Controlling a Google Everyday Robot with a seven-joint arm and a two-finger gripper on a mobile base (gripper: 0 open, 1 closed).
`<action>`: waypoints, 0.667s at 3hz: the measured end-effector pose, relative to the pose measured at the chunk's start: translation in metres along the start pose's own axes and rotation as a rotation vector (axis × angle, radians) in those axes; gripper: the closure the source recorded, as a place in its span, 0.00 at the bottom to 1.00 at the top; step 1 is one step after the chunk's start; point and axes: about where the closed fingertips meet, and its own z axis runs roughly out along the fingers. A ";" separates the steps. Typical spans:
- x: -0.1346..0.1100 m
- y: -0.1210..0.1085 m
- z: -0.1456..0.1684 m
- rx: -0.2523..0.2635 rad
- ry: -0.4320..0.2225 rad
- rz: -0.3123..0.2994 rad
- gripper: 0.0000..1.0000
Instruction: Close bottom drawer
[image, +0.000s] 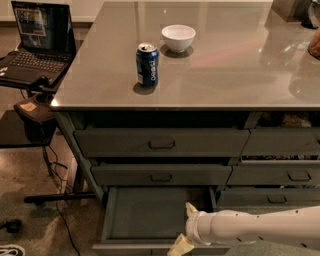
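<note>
The bottom drawer is the lowest of the wide left stack. It is pulled far out, and its bare dark grey floor shows. Its low front runs along the lower edge of the view. My gripper comes in from the right on a white arm at the drawer's front right corner. It is open. One cream fingertip is over the drawer floor and the other is at the drawer front. It holds nothing.
The two taller wide drawers above stand slightly ajar. The narrower drawers are to the right. A blue can and a white bowl stand on the grey counter. A laptop on a stand, with floor cables, is to the left.
</note>
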 end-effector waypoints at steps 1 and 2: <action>0.072 -0.053 0.026 0.065 0.053 -0.015 0.00; 0.074 -0.052 0.030 0.056 0.047 -0.013 0.00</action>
